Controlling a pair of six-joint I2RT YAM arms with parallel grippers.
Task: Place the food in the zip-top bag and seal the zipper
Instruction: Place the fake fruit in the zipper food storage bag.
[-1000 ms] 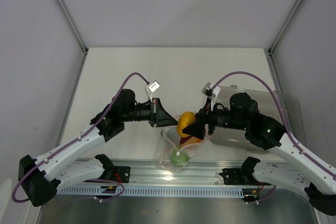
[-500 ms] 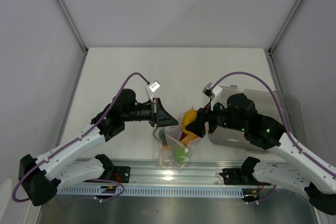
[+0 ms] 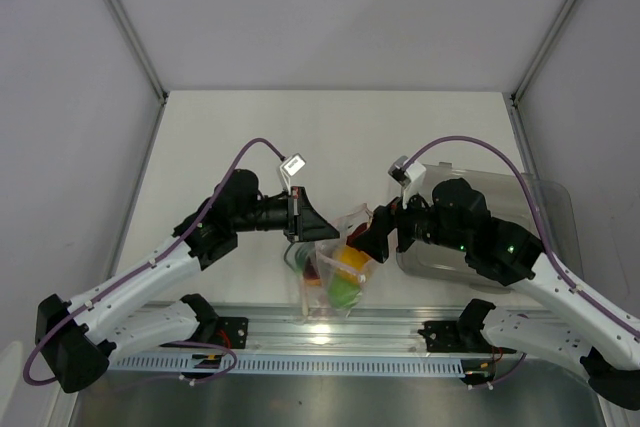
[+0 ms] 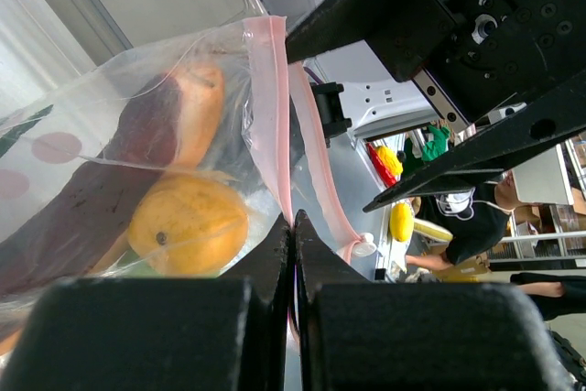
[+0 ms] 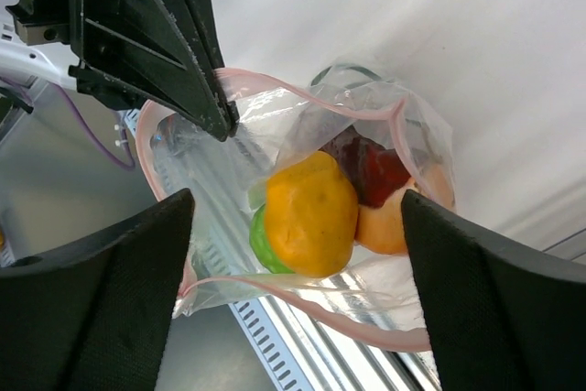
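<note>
The zip-top bag (image 3: 335, 272) hangs open between the two arms, its pink zipper (image 4: 270, 107) running along the mouth. My left gripper (image 4: 293, 222) is shut on that zipper edge and holds the bag up. Inside lie the yellow-orange fruit (image 5: 311, 212), the green fruit (image 5: 259, 240) under it and the reddish-brown slice (image 5: 371, 167). A dark-green bit (image 5: 346, 70) shows at the bag's far side. Just over the bag's mouth, my right gripper (image 5: 298, 197) stands open, its fingers wide on either side and touching no food.
A rigid clear tray (image 3: 545, 212) sits on the table under the right arm. A metal rail (image 3: 330, 332) runs along the near edge below the bag. White walls close the table at the back and sides.
My right gripper carried the yellow-orange fruit down to the bag's mouth and opened; the fruit now lies in the bag. The left gripper has kept its hold.
</note>
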